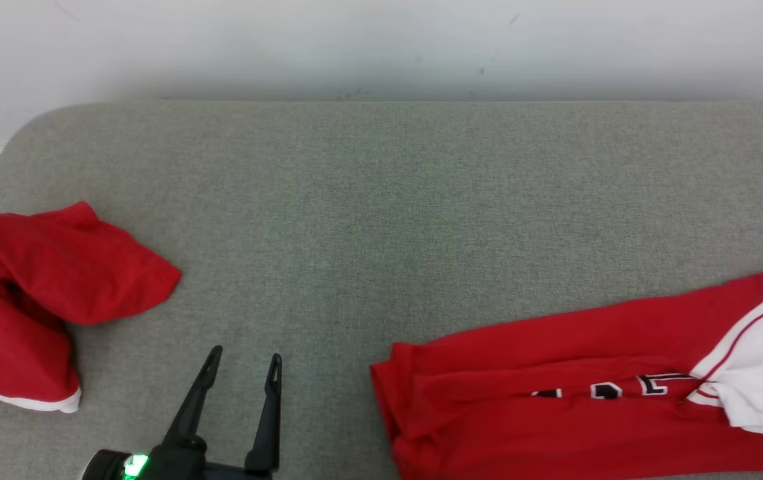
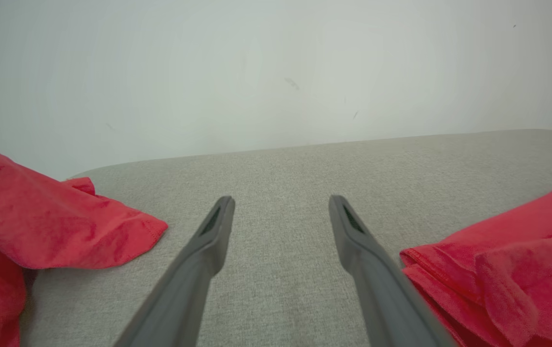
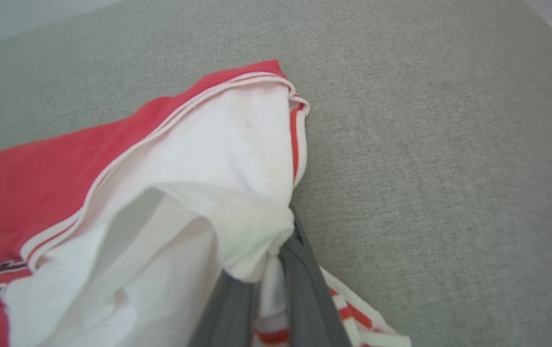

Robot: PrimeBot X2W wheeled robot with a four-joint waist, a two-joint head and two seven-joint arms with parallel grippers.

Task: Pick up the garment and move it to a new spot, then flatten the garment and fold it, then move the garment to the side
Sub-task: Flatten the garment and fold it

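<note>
The garment, a red jersey with a white sleeve and dark lettering, lies stretched out at the lower right of the grey cushion. In the right wrist view my right gripper is shut on a bunched fold of the garment's white part, which hides the fingertips. My left gripper stands open over bare cushion, left of the garment's red hem. Nothing sits between the jaws of the left gripper.
Another red garment with a white hem lies crumpled at the cushion's left end, close to my left fingers. A white wall runs behind the cushion. Its rounded left corner drops off near a dark floor strip.
</note>
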